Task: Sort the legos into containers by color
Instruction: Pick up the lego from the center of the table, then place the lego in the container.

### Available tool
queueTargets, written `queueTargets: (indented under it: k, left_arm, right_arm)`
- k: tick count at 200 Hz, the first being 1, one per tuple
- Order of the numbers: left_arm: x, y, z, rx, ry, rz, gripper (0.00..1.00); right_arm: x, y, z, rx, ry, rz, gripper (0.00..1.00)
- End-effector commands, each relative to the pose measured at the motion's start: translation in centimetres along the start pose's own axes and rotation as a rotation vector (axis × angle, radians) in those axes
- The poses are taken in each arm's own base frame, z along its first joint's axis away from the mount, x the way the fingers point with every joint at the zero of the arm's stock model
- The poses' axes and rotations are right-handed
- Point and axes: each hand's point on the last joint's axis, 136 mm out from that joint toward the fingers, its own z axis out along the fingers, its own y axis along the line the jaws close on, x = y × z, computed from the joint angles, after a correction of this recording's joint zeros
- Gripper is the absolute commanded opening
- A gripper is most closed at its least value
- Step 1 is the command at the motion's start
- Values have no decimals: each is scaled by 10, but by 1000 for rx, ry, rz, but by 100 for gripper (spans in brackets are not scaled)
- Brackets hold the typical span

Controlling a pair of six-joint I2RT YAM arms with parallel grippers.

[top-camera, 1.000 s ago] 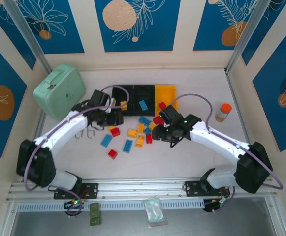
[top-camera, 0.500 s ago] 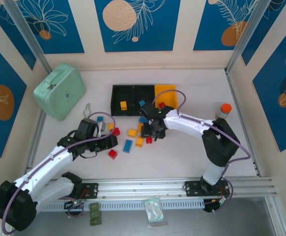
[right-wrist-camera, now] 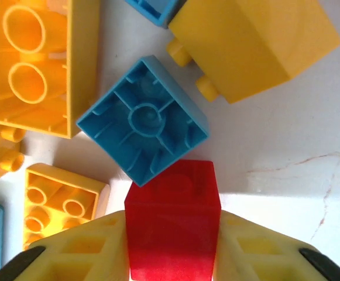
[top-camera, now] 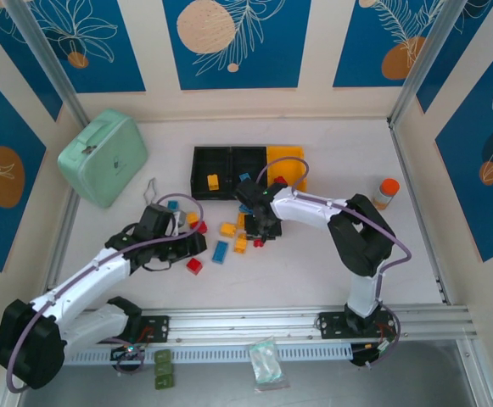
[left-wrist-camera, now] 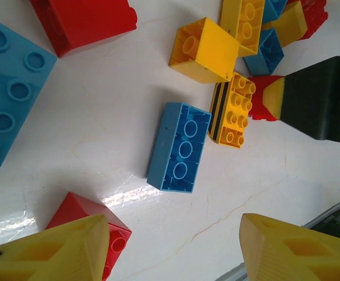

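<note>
Slippage seemed possible: right gripper (right-wrist-camera: 172, 249) clenched the red lego (right-wrist-camera: 172, 202), and the blue lego (right-wrist-camera: 141, 132) touching just ahead could lever it loose.

A pale, veined table (top-camera: 305, 271) carries a mint-green case (top-camera: 103, 158) at its far left; three joined containers (top-camera: 231, 161), two black and one yellow, at the far middle; an orange-capped bottle (top-camera: 385, 195) stands right; red, blue and yellow legos (top-camera: 220, 251) lie scattered just before the containers.

Containers (top-camera: 232, 149): two black, one yellow, joined in a row, some bricks inside. Legos (top-camera: 227, 229): red, blue, yellow, scattered at their 6 o'clock; one red brick (right-wrist-camera: 172, 199) clamped in right gripper (right-wrist-camera: 172, 231).
</note>
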Motion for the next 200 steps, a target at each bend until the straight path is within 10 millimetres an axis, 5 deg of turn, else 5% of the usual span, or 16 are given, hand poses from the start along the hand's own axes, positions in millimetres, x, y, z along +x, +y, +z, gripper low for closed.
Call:
queueTargets:
  k: [1, 54, 92, 147, 200]
  left_arm:
    - [-5, -14, -1, 32, -15, 15, 60]
    - [-7, -28, 3, 53, -16, 48, 60]
    - [-11, -43, 8, 70, -14, 75, 60]
    - [-19, -74, 15, 99, -13, 126, 60]
    - [-18, -83, 26, 83, 17, 148, 60]
  right_arm:
    - [0, 1, -11, 3, -20, -15, 31]
    - [1, -3, -42, -24, -81, -25, 27]
    - [-16, -14, -77, -47, -156, -26, 26]
    - [-74, -43, -114, -71, -264, 23, 27]
    - [-141, -69, -118, -71, -307, 95, 27]
